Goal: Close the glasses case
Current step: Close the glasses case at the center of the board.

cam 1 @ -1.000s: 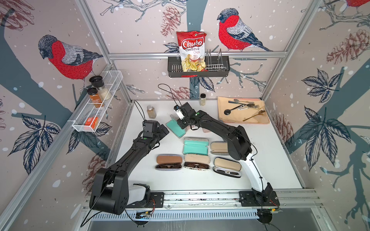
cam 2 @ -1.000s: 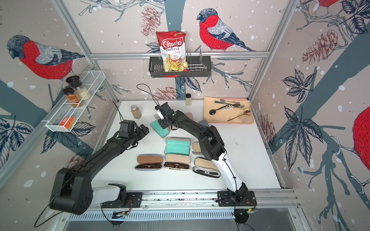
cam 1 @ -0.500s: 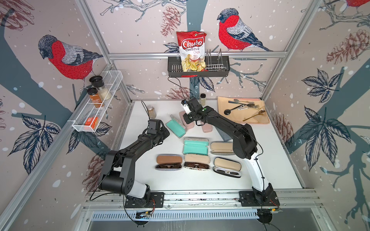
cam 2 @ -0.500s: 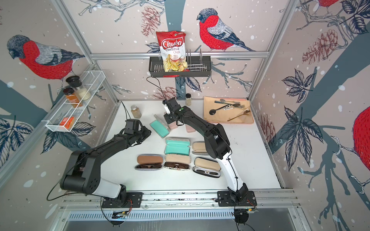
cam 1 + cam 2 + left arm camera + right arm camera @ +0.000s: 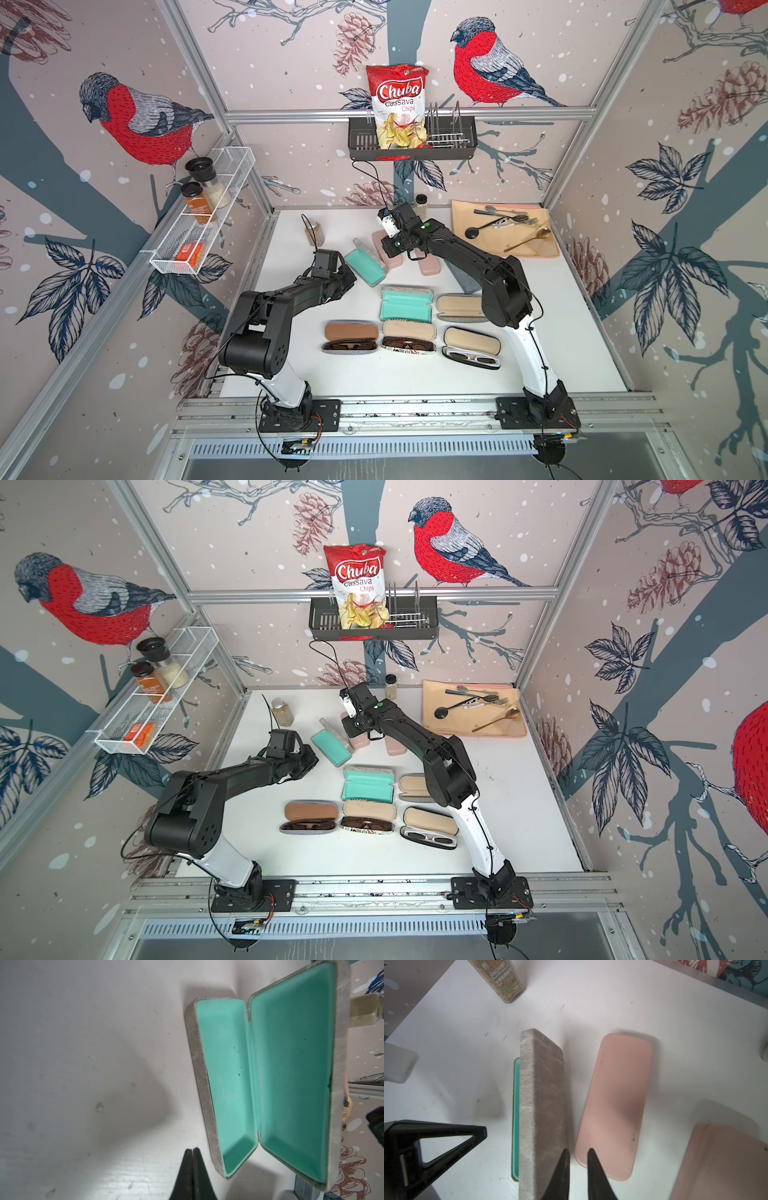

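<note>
Teal-lined glasses case (image 5: 226, 1084) stands open (lid (image 5: 542, 1105) raised) on the white table (image 5: 83, 1043), left gripper (image 5: 192, 1150) pinched closed, empty, beside it; right gripper (image 5: 577, 1152), jaws slightly parted, by the lid's back.

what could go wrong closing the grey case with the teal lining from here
1. The right gripper sits behind the upright lid of the grey case. A push there may slide the whole case instead of folding it, since the shut left gripper is beside the base and apparently not bracing it.
2. The pink case lies close behind the lid and could get knocked.
</note>
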Motion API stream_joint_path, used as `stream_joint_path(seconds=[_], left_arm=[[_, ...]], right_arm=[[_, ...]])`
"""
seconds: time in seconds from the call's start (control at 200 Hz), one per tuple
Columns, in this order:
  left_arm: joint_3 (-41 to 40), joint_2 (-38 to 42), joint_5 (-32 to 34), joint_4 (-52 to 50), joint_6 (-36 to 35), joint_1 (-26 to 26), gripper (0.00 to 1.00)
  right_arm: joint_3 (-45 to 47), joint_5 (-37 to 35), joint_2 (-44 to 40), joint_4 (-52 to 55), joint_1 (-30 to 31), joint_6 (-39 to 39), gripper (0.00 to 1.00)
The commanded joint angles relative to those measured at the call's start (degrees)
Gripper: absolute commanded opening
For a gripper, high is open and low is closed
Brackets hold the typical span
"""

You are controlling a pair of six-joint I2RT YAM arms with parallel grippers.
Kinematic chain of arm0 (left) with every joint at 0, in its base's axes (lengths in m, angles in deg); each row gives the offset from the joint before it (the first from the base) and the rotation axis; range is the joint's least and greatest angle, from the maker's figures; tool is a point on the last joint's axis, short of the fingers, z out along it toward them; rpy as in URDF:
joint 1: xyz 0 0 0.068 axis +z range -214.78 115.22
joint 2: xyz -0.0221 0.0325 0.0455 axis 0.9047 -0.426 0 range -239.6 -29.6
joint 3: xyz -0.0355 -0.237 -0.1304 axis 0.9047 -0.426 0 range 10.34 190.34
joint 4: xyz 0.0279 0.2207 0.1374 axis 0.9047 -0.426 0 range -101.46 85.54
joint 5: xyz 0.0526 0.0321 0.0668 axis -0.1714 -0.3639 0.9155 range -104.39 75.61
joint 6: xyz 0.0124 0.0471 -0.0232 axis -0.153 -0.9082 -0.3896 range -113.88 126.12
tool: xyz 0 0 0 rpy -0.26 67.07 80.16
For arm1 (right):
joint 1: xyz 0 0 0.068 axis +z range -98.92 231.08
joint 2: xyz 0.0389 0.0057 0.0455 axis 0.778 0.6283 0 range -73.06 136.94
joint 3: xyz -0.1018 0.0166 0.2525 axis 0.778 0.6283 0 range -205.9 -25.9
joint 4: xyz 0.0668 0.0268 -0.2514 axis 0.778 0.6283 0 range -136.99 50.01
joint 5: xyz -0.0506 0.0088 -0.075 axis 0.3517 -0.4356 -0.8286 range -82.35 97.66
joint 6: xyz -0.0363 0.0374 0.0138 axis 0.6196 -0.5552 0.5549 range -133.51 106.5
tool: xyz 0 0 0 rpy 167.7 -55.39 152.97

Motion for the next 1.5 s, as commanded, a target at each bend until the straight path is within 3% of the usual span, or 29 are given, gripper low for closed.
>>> stream_joint_path(seconds=[0.0, 0.875, 1.491], left_arm=[[0.49, -1.11, -1.07, 2.97, -0.04, 0.09, 0.00], [4.48, -8.16, -3.45, 5.01, -0.56, 0.09, 0.00], [5.15, -10.12, -5.23, 6.49, -0.48, 0.09, 0.00]], right_arm=[[-0.94, 4.99, 0.56, -0.47, -0.25, -0.59, 0.19], [-3.61, 11.55, 4.55, 2.52, -0.26, 0.78, 0.24], [-3.88, 12.49, 5.28, 2.62, 0.00, 0.78, 0.26]])
